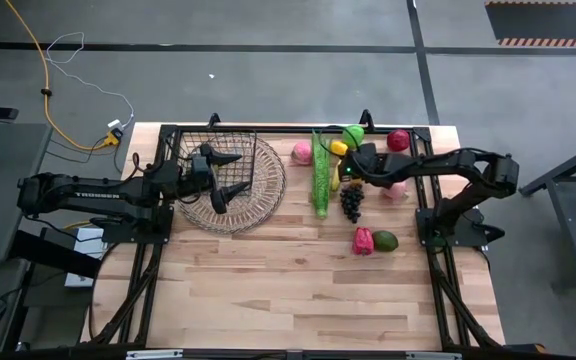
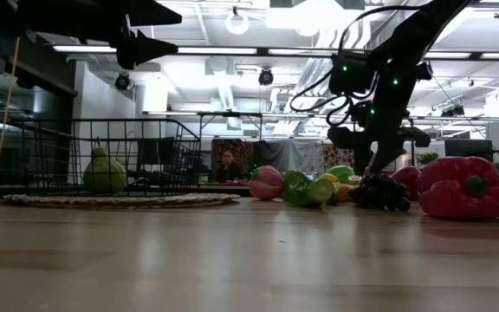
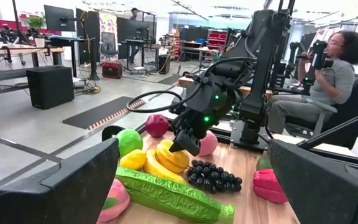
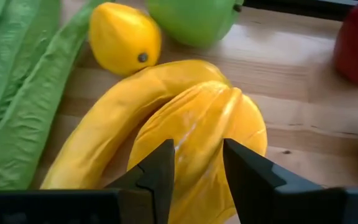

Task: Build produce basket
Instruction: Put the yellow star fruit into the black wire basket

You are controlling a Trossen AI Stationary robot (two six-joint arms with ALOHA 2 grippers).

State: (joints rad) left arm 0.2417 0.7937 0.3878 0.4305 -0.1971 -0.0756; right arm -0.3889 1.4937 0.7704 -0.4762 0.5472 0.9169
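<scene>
A yellow banana and a yellow star fruit lie on the table among the produce. Around them are a lemon [image 4: 124,37], a green apple [image 1: 353,134], a long green stalk [image 1: 320,180] and purple grapes [image 1: 352,200]. My right gripper [image 4: 197,155] reaches in from the right, slanting down, closing on the star fruit. My left gripper [image 1: 232,173] hovers open and level above the black wire basket [image 1: 218,150]. The basket stands on a round wicker tray [image 1: 258,205]. The low view shows a green fruit [image 2: 104,172] inside it. My right gripper has the star fruit's ridged back [image 4: 197,124] between its two fingertips [image 4: 161,163]. The fingers slant down from the table's right side and lie across the star fruit. The banana and star fruit rest on the table beside the stalk.
A pink peach [image 1: 301,152] and a red apple [image 1: 398,140] lie near the far edge. A red pepper [image 1: 364,241] and an avocado [image 1: 385,241] lie nearer the front. Bare wood fills the near half. A seated person [image 3: 334,68] is beyond the table.
</scene>
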